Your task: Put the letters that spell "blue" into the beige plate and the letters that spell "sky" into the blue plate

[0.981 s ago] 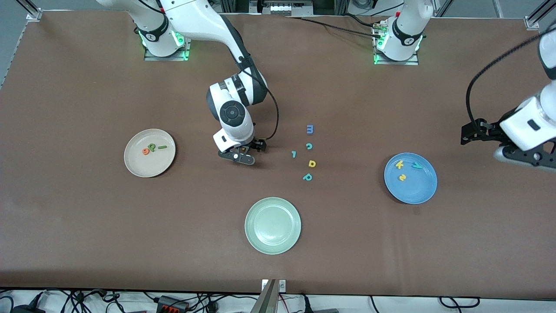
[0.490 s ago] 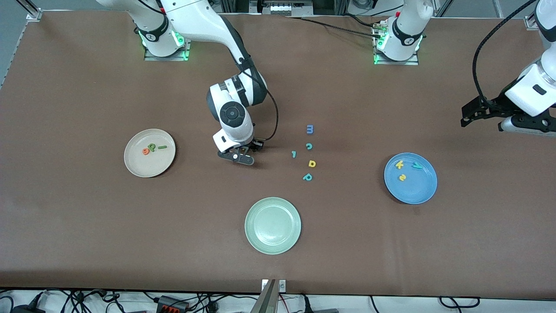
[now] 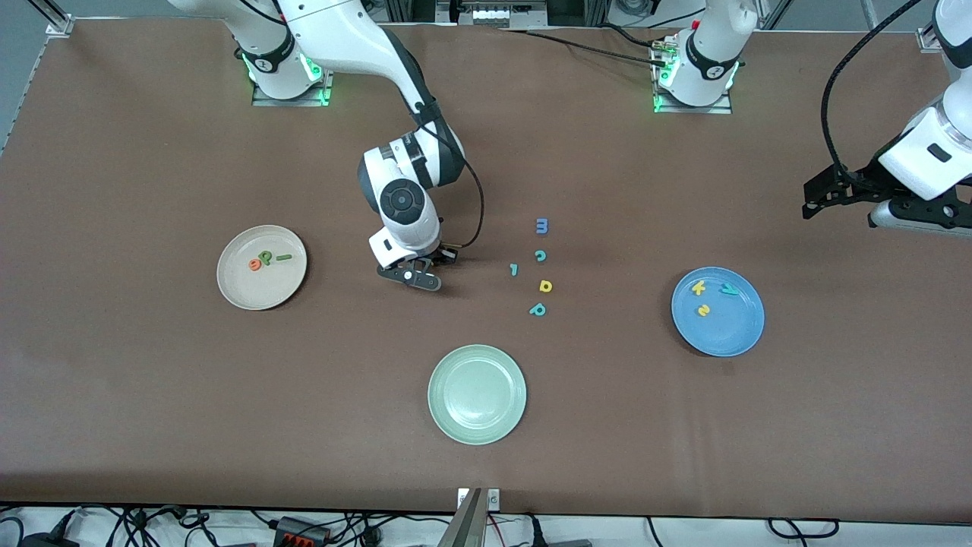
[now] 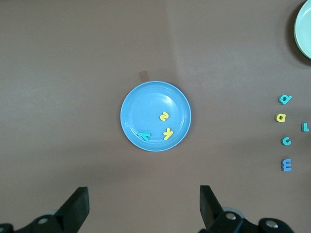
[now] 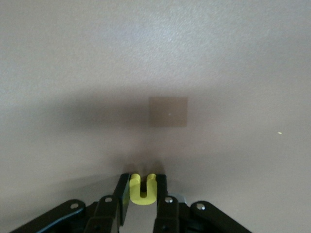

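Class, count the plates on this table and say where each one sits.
3: the beige plate toward the right arm's end, the blue plate toward the left arm's end, the pale green plate between them, nearest the front camera.

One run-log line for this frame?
right claw: shut on yellow "u" | left claw: open, waiting | beige plate: three letters | blue plate: three

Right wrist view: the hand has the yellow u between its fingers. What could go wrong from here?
1. The right hand pinches the small u only at its fingertips; it may slip or twist on the way to the beige plate.
2. The e, b and l lie bunched in that plate; a low release could knock them.
3. The left hand waits open above the blue plate.
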`<move>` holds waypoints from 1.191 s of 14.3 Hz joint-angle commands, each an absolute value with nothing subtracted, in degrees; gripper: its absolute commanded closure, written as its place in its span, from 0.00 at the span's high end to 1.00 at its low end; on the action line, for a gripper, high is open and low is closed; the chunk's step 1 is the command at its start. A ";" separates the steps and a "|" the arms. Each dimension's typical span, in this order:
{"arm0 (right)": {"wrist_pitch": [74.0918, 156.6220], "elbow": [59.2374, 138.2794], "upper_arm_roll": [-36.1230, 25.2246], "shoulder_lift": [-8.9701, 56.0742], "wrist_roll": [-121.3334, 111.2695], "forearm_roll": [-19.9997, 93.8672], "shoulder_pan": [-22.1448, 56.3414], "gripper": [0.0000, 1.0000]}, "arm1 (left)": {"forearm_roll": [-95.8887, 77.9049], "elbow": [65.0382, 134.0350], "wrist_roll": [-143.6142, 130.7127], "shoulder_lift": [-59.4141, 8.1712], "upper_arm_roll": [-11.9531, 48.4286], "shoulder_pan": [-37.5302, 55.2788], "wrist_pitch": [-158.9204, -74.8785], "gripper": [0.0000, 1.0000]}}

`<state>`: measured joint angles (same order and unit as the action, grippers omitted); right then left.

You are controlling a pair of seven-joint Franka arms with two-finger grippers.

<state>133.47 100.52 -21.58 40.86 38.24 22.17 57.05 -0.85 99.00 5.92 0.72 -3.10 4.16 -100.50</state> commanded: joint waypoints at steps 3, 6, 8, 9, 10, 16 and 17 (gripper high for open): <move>133.15 100.37 -22.23 37.80 37.36 22.85 55.55 0.21 | -1.85 97.91 5.63 0.44 -3.78 4.83 -99.49 1.00; 131.94 100.28 -23.02 35.16 33.68 22.76 51.34 0.21 | -1.85 96.42 5.71 -0.79 -3.78 4.83 -99.41 1.00; 126.07 100.37 -24.08 33.67 24.66 22.76 46.34 0.21 | -1.85 96.42 5.71 -0.79 -3.78 4.75 -99.40 1.00; 122.99 100.63 -24.17 32.79 19.82 22.76 43.53 0.21 | -1.85 96.33 5.63 -0.79 -3.78 4.75 -99.40 1.00; 119.83 100.81 -24.26 32.44 14.99 22.68 40.55 0.21 | -1.85 96.42 5.63 -0.79 -3.78 4.83 -99.40 1.00; 111.71 107.56 -33.03 29.79 -6.46 21.88 36.56 0.21 | -1.85 96.33 5.63 -0.79 -3.78 4.83 -99.40 1.00; 112.23 108.71 -34.61 30.40 -10.33 21.97 36.48 0.21 | -1.85 96.33 5.63 -0.79 -3.78 4.83 -99.32 1.00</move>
